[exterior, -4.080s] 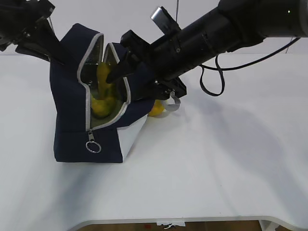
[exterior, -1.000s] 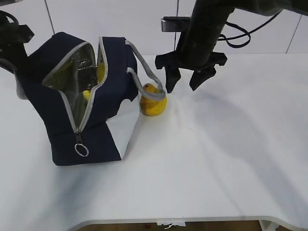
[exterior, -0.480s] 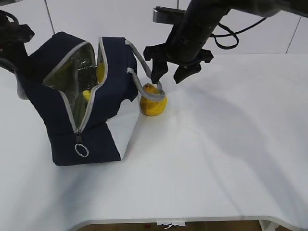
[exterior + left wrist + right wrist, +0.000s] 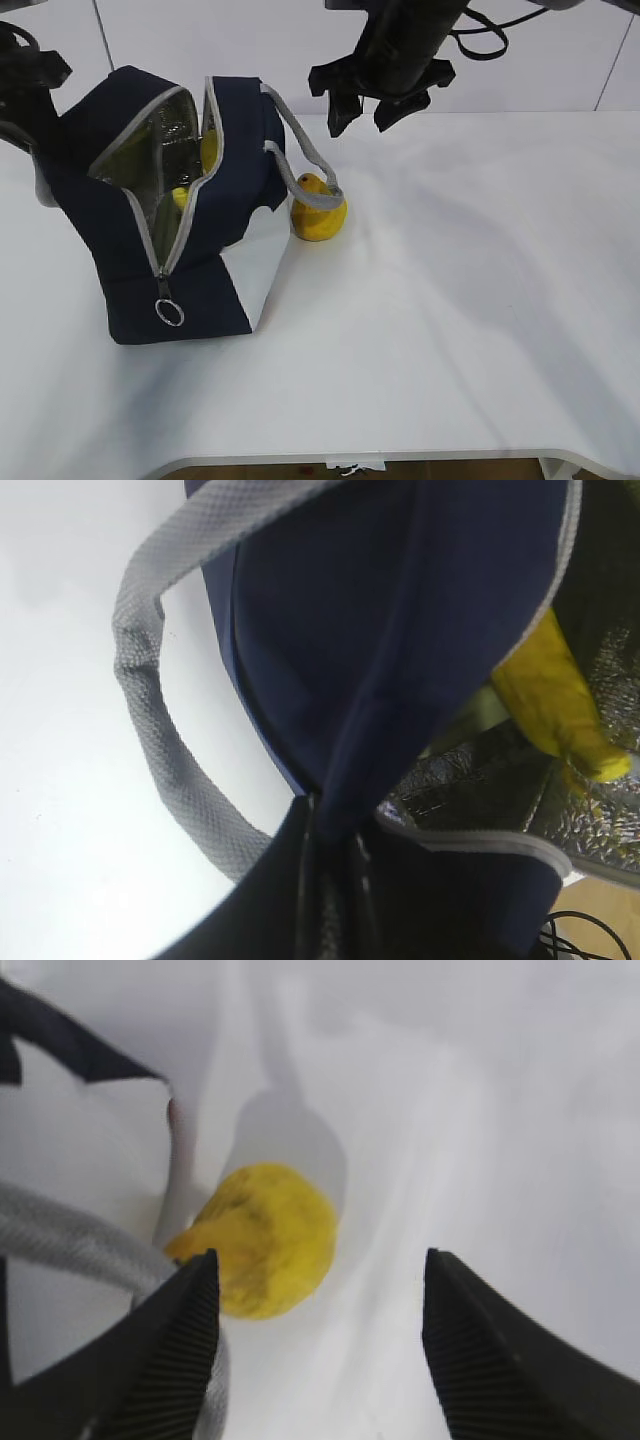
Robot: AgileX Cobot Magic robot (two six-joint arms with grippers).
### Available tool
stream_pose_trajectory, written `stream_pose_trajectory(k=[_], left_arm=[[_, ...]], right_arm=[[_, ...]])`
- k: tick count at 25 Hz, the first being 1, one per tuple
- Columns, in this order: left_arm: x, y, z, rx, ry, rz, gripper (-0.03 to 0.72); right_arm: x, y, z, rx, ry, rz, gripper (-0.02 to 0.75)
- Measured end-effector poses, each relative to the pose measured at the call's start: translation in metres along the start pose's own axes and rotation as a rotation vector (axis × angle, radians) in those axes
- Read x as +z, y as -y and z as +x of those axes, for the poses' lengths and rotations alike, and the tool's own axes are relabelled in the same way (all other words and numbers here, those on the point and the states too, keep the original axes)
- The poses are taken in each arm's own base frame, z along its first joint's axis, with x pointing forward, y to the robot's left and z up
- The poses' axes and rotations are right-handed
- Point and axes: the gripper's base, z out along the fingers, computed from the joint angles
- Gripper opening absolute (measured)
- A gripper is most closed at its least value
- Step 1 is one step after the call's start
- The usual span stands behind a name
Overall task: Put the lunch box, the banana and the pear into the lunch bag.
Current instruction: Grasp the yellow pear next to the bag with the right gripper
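Lunch bag: we see the lunch bag [image 4: 170,215] standing on the white table [image 4: 450,330], left of centre, top unzipped and gaping, silvery lining exposed.
Banana: the banana [image 4: 208,148] is inside the bag, upper end leaning against the lining; the left wrist view shows it [image 4: 555,695] yellow against the foil.
Pear: the pear [image 4: 319,207] sits on the table just beside the bag's white side panel; a grey handle [image 4: 305,160] drapes over its top.
Lunch box: we cannot make it out in any view.
Right gripper: the right gripper [image 4: 364,108] hangs in the air above and slightly behind the pear, jaws spread wide, nothing between them.
Left gripper: the left gripper [image 4: 335,880] is pinched closed on the bag's navy fabric at the opening's edge.
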Motion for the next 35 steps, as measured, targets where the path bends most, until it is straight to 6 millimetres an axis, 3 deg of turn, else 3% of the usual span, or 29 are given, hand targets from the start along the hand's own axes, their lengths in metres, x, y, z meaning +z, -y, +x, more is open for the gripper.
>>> stream_pose_trajectory(k=[3, 11, 19, 28, 35], left_arm=[[0.0, 0.0, 0.0, 0.0, 0.0, 0.0, 0.008], [0.0, 0.0, 0.0, 0.0, -0.001, 0.0, 0.008], [0.0, 0.0, 0.0, 0.001, -0.001, -0.001, 0.008], [0.0, 0.0, 0.0, 0.001, -0.001, -0.001, 0.008], [0.0, 0.0, 0.0, 0.001, -0.001, -0.001, 0.008]], right_arm=[[0.006, 0.002, -0.003, -0.003, 0.036, 0.013, 0.493], [0.048, 0.0, 0.004, 0.016, -0.007, -0.033, 0.489], [0.037, -0.017, 0.0, -0.002, -0.017, -0.203, 0.489], [0.038, -0.033, 0.005, -0.058, -0.054, -0.201, 0.489], [0.038, -0.028, 0.006, -0.087, -0.064, -0.151, 0.489]])
